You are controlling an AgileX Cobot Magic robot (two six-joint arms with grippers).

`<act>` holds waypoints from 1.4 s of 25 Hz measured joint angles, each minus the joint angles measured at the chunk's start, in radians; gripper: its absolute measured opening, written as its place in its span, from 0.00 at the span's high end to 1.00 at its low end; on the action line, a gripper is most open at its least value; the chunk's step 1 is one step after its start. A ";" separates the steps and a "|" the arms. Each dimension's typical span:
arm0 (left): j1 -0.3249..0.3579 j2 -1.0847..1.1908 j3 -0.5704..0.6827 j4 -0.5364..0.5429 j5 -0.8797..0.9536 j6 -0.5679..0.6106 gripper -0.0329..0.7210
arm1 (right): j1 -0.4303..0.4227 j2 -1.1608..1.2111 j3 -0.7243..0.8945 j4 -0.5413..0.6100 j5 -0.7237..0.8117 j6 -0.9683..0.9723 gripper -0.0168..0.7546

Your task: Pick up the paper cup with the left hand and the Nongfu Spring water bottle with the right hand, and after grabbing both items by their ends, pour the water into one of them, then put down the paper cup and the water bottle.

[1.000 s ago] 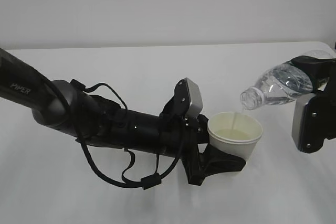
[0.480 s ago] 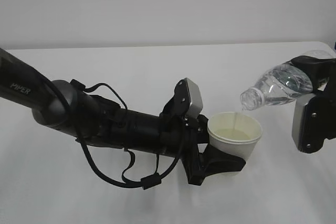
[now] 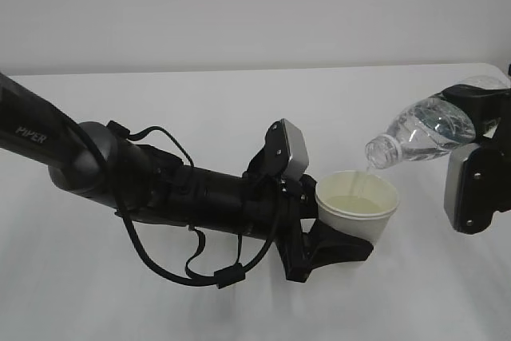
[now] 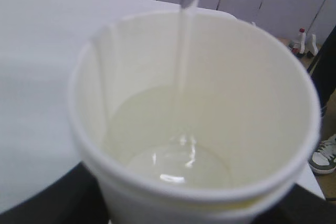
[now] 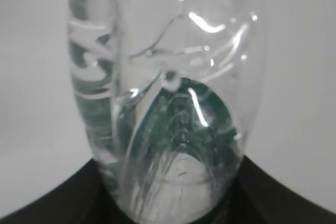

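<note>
My left gripper (image 3: 342, 229) is shut on the lower part of the white paper cup (image 3: 355, 215), holding it upright just above the table. The cup (image 4: 131, 51) fills the left wrist view, with the black fingers only at the bottom corners. My right gripper (image 3: 481, 129) is shut on the base end of the Nongfu Spring water bottle (image 3: 421, 132), which is tilted with its open mouth down-left over the cup's rim. A thin stream of water (image 4: 184, 66) falls into the cup, and water (image 4: 178, 161) pools at its bottom. The clear bottle (image 5: 168, 93) fills the right wrist view.
The white table (image 3: 239, 109) stretches behind and around both arms, with a pale wall beyond its far edge. Loose black cables (image 3: 200, 265) hang under the left arm. Past the table's edge in the left wrist view is floor with a shoe (image 4: 324, 156).
Both arms hold their places. The bottle stays tilted and the thin stream keeps running into the cup.
</note>
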 joint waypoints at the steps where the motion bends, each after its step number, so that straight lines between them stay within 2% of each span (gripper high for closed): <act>1: 0.000 0.000 0.000 0.000 0.000 0.000 0.36 | 0.000 0.000 0.000 0.000 0.000 0.000 0.49; 35: 0.000 0.000 0.000 0.000 0.002 0.000 0.36 | 0.000 0.000 0.000 0.000 0.000 -0.004 0.49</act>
